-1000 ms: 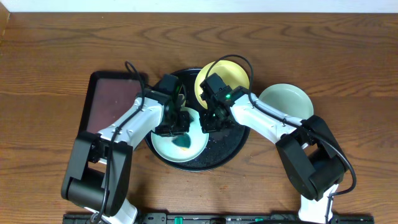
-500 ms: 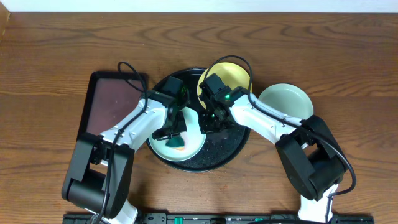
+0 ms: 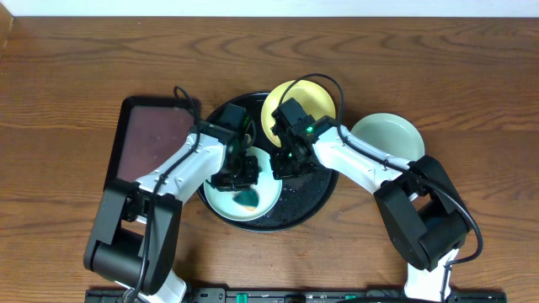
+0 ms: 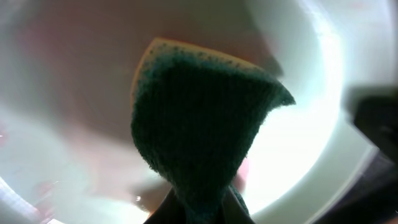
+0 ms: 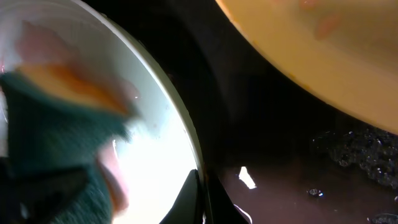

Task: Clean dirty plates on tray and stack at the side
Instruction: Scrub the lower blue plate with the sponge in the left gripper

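Now | left gripper (image 4: pixel 199 210) pinches sponge (image 4: pixel 199 124), rub mint plate (image 3: pixel 221 200) softly | right gripper (image 5: pixel 200 198) pinches its rim, hold steady

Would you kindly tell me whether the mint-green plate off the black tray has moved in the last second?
No. The mint-green plate keeps its spot against the black tray and its right rim.

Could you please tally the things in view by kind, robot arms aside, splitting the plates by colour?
Pale mint-green plates: 2
Pale yellow plate: 1
Round black tray: 1
Maroon rectangular tray: 1
Sponge: 1
Total: 6
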You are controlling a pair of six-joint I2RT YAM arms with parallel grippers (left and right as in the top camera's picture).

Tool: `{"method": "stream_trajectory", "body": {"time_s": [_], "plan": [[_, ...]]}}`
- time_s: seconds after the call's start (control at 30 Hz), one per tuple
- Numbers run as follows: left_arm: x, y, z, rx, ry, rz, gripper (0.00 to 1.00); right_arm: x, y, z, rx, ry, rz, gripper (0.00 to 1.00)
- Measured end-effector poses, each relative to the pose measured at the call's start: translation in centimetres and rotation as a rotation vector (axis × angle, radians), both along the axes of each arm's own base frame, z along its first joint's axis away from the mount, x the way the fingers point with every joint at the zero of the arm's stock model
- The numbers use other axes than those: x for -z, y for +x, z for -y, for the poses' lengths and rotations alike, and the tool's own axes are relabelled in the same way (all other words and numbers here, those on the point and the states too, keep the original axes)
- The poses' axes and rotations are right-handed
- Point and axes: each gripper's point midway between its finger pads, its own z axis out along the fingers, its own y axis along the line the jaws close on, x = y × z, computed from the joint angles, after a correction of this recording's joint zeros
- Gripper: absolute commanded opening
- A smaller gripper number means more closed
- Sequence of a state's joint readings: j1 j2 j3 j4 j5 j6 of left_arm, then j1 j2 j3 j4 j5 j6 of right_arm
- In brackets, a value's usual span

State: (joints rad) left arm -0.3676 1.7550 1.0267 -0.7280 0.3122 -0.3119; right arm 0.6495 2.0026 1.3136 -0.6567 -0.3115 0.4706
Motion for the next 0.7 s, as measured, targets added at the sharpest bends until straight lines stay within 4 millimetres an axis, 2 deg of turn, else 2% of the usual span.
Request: {"method": "stream_trajectory", "body": {"time_s": [0.1, 0.2, 0.47, 0.57, 0.7], "plan": [[0.1, 0.6, 0.5, 0.021, -0.027, 0.032, 0.07, 0.0, 0.0, 0.0, 0.0, -0.001, 0.0, 0.01], [0.3, 1.4, 0.0, -0.009, 0.013, 0.063, 0.07, 0.0, 0.0, 0.0, 0.0, -0.001, 0.0, 0.01], [0.5, 3.1, -3.2, -0.237, 0.242, 0.147, 0.07, -0.2, -0.1, -0.3, -0.003, 0.017, -0.009, 0.01], [0.5, 3.0, -4.3, -0.279, 0.298, 0.149, 0.08, -0.2, -0.2, -0.3, -0.001, 0.019, -0.013, 0.01], [0.3, 1.8, -5.9, -0.299, 0.377, 0.11, 0.08, -0.2, -0.2, -0.3, -0.001, 0.019, -0.013, 0.01]]}}
